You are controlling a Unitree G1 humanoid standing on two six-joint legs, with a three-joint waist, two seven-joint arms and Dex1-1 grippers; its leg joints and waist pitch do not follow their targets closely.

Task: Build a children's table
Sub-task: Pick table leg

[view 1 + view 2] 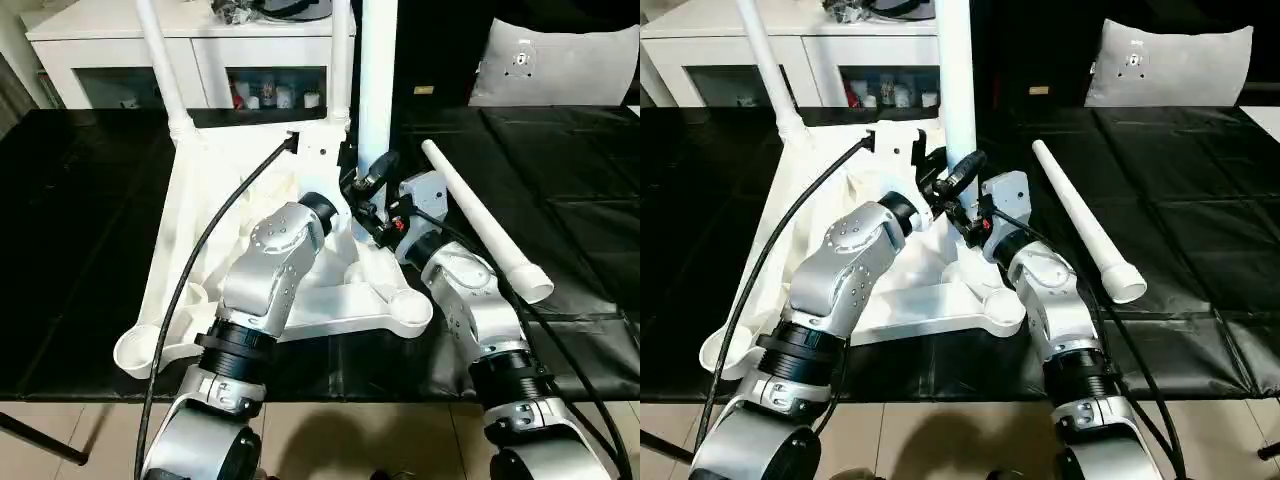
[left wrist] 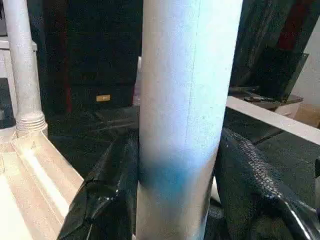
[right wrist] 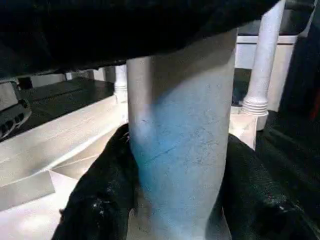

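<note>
Right now we see the children's table top (image 1: 300, 300) lying upside down on the bench (image 1: 90, 250), which is covered in black sheeting, with the ribbed underside facing up and its round corner sockets showing. Two legs already stand upright in the far corner sockets: one at the far left (image 1: 160, 60) and one at the far right (image 1: 341, 60). A third leg (image 1: 958, 80) rises upright nearer the middle of the top, and both of our tools close on it from opposite sides. Our left tool (image 2: 185, 170) has its black fingers (image 2: 107, 200) pressed against either side of this leg, pinching it low down, as the left wrist view shows with the white tube between the two dark pads. Our right tool (image 3: 175, 190) pinches the same leg as well, its fingers (image 3: 100, 200) hugging the tube on both sides just above the table top. From the head views, the two silver forearms reach forward over the near edge of the top and meet at the base of the held leg. The fourth leg (image 1: 485, 220) lies loose on the black sheeting to the right of the top, apart from it, its wide ribbed end pointing toward the near edge of the bench. Behind the bench stands a white cabinet (image 1: 110, 70) with small items behind its glass, and a white cushion (image 1: 560, 60) sits at the far right.
</note>
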